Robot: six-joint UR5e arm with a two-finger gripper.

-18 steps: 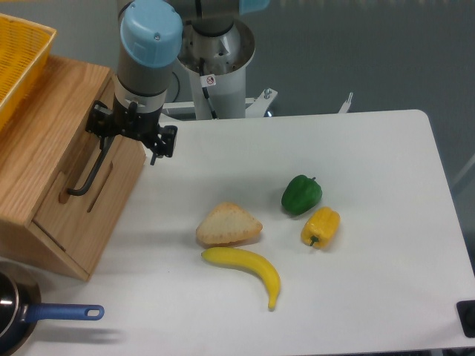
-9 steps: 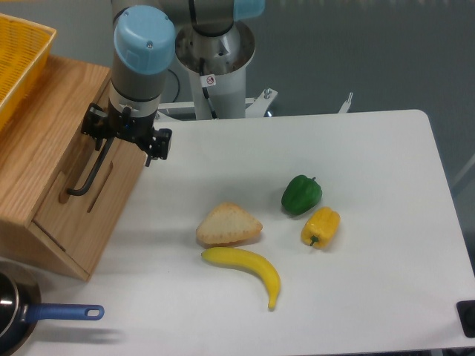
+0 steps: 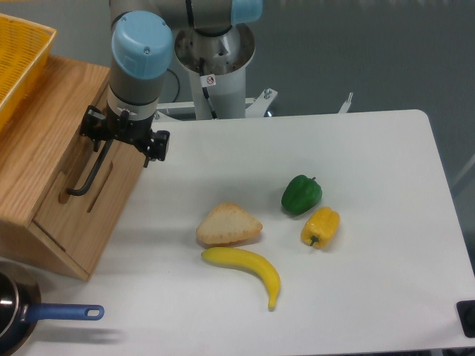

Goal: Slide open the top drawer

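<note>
1. Fixed camera, change: over the last second my gripper (image 3: 119, 137) has crept slightly left, staying over the cabinet face. It now sits over the upper end of the black bar handle (image 3: 90, 169). The last half second shows only a tiny shift, so I read the approach as about done.
2. Task thing: the top drawer (image 3: 83, 191) is in the slanted front of the wooden cabinet (image 3: 33, 167) at the table's left edge. The panel looks flush and in the same place in all three frames, so it's not open yet.
3. Meaning: I judge this as pre-grasp or just-grasped on the handle; the pull has yet to start.
4. Claw state: I can't tell. The wrist body covers the fingertips, so whether they're clamped on the bar or merely straddling it isn't visible.
5. Also hidden or cut off: the handle's top end is behind the gripper. The yellow basket (image 3: 18, 55) runs off the frame's top left. The pan (image 3: 18, 315) with the blue handle is cropped at the bottom left.
6. Food hasn't moved: bread (image 3: 228, 225), banana (image 3: 245, 268), green pepper (image 3: 300, 194) and yellow pepper (image 3: 320, 226) are mid-table, well apart from the cabinet.
</note>
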